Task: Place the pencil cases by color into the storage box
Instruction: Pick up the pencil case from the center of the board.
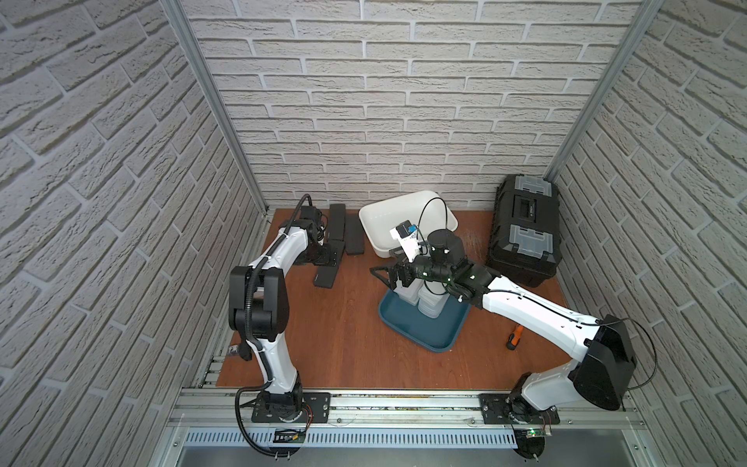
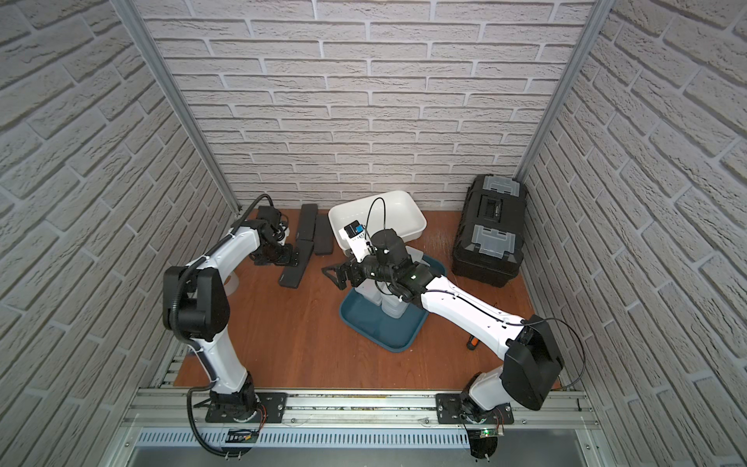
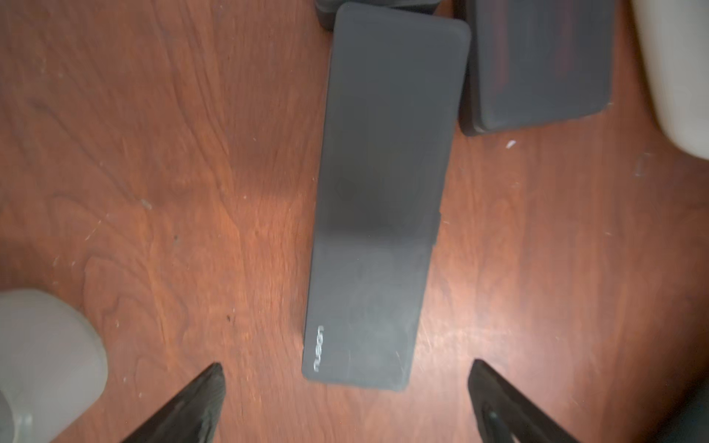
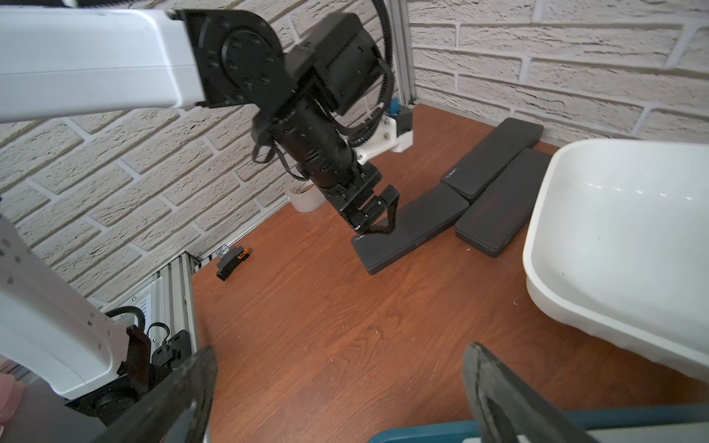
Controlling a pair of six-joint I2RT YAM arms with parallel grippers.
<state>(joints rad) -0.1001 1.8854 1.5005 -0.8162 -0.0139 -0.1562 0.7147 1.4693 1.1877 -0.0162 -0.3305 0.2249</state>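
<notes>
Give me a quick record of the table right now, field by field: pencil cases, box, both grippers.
black pencil cases: at least three, on the table beside the white box
white pencil cases: stacked on the blue tray
white box: no cases visible inside
left gripper: open, over the nearest black case
right gripper: open, holding nothing
other: black toolbox, screwdriver

Bench [image 1: 343, 323]: tray [image 1: 420, 331] at centre, stacked pencil cases [image 1: 430, 307] on it. Tub [image 1: 388, 218] directly behind tray. Loose pencil cases [image 1: 343, 234] left of tub, flat on bench. Toolbox [image 1: 523, 230] right rear; screwdriver [image 1: 514, 337] right of tray.
</notes>
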